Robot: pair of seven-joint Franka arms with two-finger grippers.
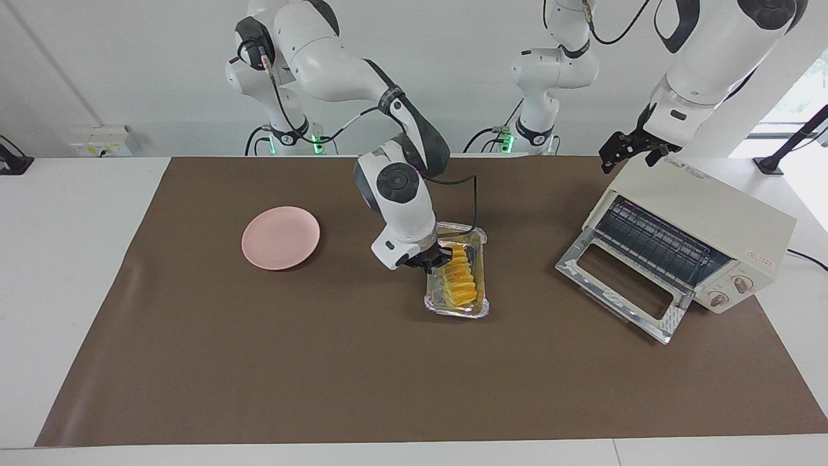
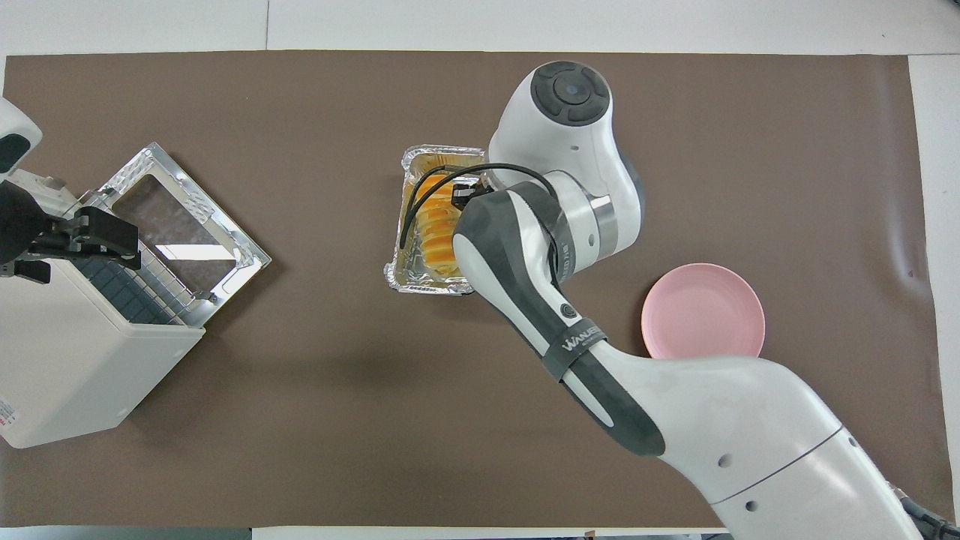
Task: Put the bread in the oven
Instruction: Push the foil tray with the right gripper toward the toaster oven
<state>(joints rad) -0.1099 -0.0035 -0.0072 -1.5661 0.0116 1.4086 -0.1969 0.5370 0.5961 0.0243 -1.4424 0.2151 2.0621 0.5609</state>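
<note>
The bread [image 1: 460, 278] [image 2: 433, 234], a ridged golden loaf, lies in a crinkled foil tray [image 1: 456, 312] [image 2: 420, 283]. My right gripper [image 1: 440, 257] [image 2: 465, 201] is shut on the tray's rim at the side toward the right arm's end, over the middle of the brown mat. I cannot tell whether the tray is lifted or touching the mat. The cream-white oven [image 1: 705, 213] [image 2: 67, 360] stands at the left arm's end with its glass door [image 1: 621, 285] [image 2: 187, 225] dropped open and the rack showing. My left gripper [image 1: 627, 162] [image 2: 131, 244] hangs open over the oven's top edge and holds nothing.
A pink plate [image 1: 281, 237] [image 2: 703, 311] lies bare toward the right arm's end of the mat. The right arm's forearm stretches across the mat and covers part of the tray from above. Bare mat separates the tray from the oven's door.
</note>
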